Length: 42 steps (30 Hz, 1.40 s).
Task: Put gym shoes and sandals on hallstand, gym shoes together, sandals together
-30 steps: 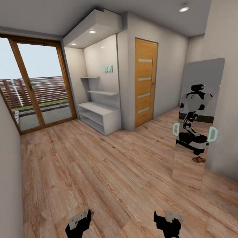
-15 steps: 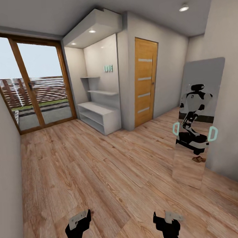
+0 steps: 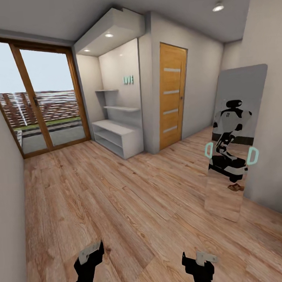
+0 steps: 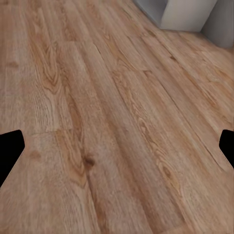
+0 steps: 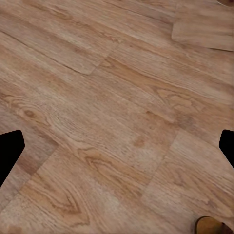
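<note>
**Corridor ahead, both hands empty and spread**

You are looking down a corridor of brown wood-plank floor (image 3: 119, 200). The hallstand (image 3: 118, 138) stands at the far end in a white alcove, well apart from you: a low pale-grey unit with a flat top, open shelf levels below and staggered floating shelves on the back panel. Its top and shelves look bare from here.

Just left of the alcove are glazed doors (image 3: 42, 101) in a wooden frame; to its right is an orange wooden door (image 3: 171, 97). Along the right wall leans a tall mirror (image 3: 237, 139), and you can see the robot reflected in it. Low in that reflection lies a small brown thing, too small to identify.

Your left hand (image 3: 88, 261) and right hand (image 3: 200, 264) sit at the lower edge of the head view, above bare planks. In each wrist view the two fingertips show at opposite edges of the picture with only floor between them, so both hands are spread wide and hold nothing. The left wrist view catches a pale corner of furniture (image 4: 187, 14) at the far end of the planks. The right wrist view has a tan-brown object (image 5: 210, 226) cut off at its edge; you cannot tell what it is.
</note>
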Motion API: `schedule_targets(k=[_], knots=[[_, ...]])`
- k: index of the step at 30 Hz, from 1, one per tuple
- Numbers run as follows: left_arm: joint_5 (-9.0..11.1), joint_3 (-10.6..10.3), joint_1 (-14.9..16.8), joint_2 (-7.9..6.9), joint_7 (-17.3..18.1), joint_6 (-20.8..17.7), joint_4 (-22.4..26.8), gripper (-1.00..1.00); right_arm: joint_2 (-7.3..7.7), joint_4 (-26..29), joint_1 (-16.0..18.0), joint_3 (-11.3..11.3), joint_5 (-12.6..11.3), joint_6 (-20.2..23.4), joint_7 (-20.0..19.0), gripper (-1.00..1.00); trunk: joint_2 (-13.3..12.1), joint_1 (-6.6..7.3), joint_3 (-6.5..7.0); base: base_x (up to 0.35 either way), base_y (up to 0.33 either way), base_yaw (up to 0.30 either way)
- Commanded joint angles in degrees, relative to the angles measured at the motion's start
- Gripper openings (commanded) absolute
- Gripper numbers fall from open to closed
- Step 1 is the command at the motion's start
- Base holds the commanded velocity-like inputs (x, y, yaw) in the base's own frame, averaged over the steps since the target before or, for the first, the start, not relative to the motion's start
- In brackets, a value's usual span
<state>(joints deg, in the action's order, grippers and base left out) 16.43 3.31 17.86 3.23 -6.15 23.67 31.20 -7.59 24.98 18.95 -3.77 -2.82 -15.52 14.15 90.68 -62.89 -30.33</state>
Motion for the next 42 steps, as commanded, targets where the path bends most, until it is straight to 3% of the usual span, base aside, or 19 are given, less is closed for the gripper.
schedule_targets(k=[1,11,23,30,42], knots=[[0.00,-0.01,0.39,-0.03,-0.04,-0.04,-0.06,1.00,0.01,0.00,-0.01,0.00,0.01,-0.01,0.00,1.00,0.42,-0.23,-0.19,0.000,0.000,0.000],[-0.09,-0.27,1.51,0.39,0.07,-0.15,-0.26,1.00,-0.06,-0.02,-0.04,0.05,0.06,-0.03,0.00,1.00,4.43,-2.42,-1.98,0.000,0.000,0.000],[0.07,-0.49,1.88,0.69,0.11,0.18,-4.28,1.00,-0.09,-0.02,-0.05,0.08,0.24,-0.03,0.00,1.00,9.24,-5.06,-4.14,0.000,0.000,0.000],[0.11,-0.46,1.90,0.81,0.09,0.28,-4.83,1.00,-0.02,0.03,-0.08,0.08,0.32,-0.08,0.00,1.00,9.24,-5.06,-4.14,0.000,0.000,0.000],[0.10,-0.51,1.91,1.06,0.08,0.31,-5.21,1.00,0.01,-0.02,-0.05,0.01,0.15,-0.82,0.00,1.00,14.05,-7.70,-6.68,0.000,0.000,0.000]])
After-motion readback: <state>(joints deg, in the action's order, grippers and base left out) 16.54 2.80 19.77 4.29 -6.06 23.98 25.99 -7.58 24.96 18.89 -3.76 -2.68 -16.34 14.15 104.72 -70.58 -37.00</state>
